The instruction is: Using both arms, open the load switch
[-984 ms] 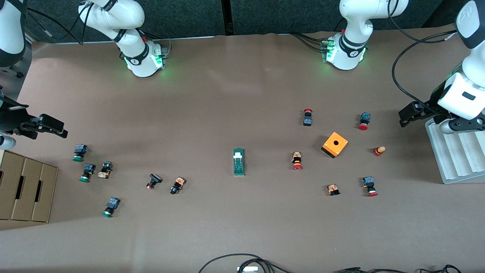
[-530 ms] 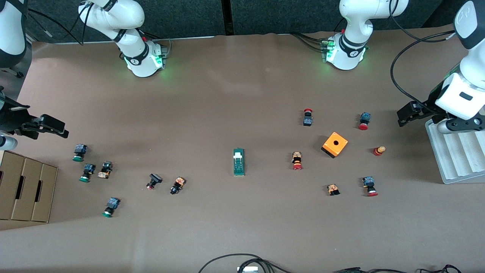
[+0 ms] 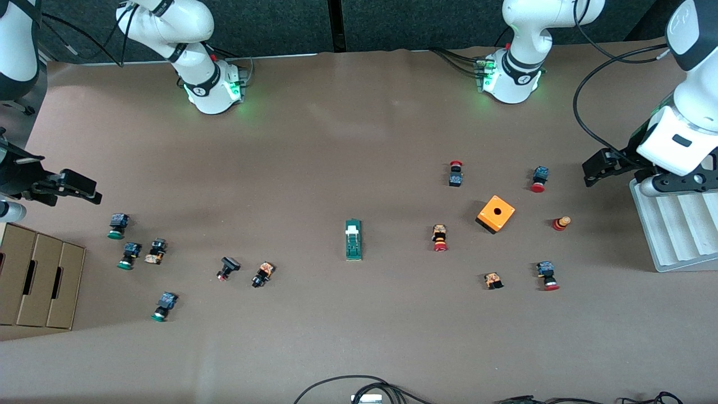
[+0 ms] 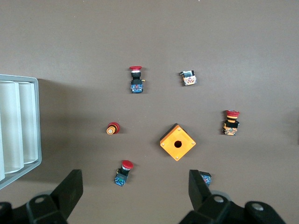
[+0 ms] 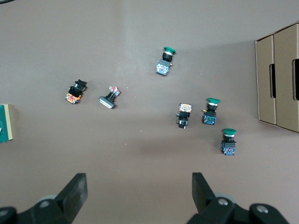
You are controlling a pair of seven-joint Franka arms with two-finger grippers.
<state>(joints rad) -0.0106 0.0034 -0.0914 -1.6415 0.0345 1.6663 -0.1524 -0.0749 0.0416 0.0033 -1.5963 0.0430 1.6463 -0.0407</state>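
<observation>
Load switch: the load switch [image 3: 353,240] is lying flat mid-tabletop [image 3: 359,140], its white end piece pointing toward the arms' bases, well apart from both end effectors.
Left end effector: the left end effector [image 3: 594,171] is hanging over the tabletop's edge at the left arm's end, beside the grey tray [image 3: 673,247], fingers spread wide and holding nothing.
Right end effector: the right end effector [image 3: 78,188] is hovering over the right arm's end, above the green buttons [image 3: 118,224], fingers spread wide and empty.
Handling: it is looking like a small, light, rigid plastic block, likely sliding easily on the smooth tabletop.
Grip: one arm is probably needing to pinch the long green sides, the other working the white end.
</observation>
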